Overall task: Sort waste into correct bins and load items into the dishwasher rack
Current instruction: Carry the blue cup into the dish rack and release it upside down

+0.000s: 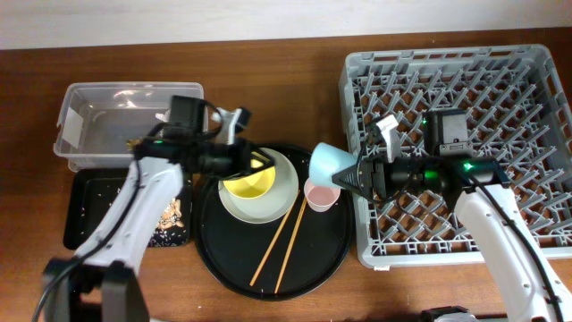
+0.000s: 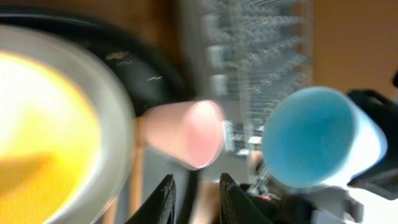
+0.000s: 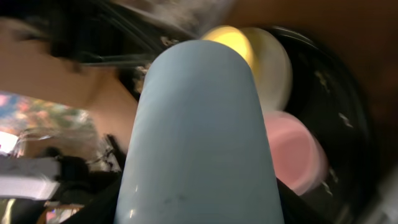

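Our right gripper (image 1: 356,175) pinches the blue cup (image 1: 329,165) sideways above the pink cup (image 1: 320,194), long axis across the bench (image 1: 268,72), mouth facing left toward our slightly spread left gripper (image 2: 198,194).

Overhead straight down on table (image 1: 268,72); both wrist views close, low, sharing blue cup (image 2: 317,137)

In the right claw (image 1: 347,172), the blue cup (image 1: 327,163) looks to us like smooth, matt plastic, with faint scuffs on its wall in the right wrist view. Just below that claw, the pink cup (image 1: 320,194) has the same soft plastic look. At the left claw (image 1: 261,161), the yellow bowl (image 1: 246,186) is smooth with some sheen. The plate (image 1: 286,183) under it is pale and satin. We see bare wooden chopsticks (image 1: 281,237) on a faintly glossy round black tray (image 1: 332,241). Behind the right claw stands a dishwasher rack (image 1: 536,80) of grey moulded plastic.
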